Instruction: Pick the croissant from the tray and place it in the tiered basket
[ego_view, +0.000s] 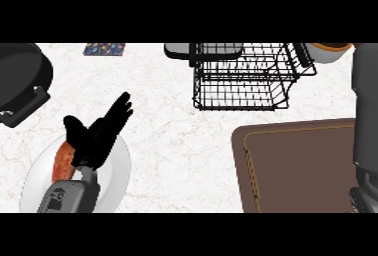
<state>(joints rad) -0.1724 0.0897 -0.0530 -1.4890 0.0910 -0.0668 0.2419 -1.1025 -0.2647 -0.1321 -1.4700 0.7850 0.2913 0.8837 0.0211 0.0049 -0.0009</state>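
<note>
One sweet potato, lying on one white plate (118, 175) at lower left, well apart from the one brown tray (295, 170) at lower right. One black wire tiered basket (244, 75) further back. One left hand (93, 139) over the plate, fingers straight and spread, grasping nothing. One grey right forearm (365, 110) along the right edge, hand unseen.

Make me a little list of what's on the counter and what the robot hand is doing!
sweet potato: on the white plate, lower left
left robot hand: open, over the plate beside the sweet potato
right arm: along the right edge, hand unclear
tiered basket: black wire, top centre
tray: brown, lower right
black pan: upper left
</note>
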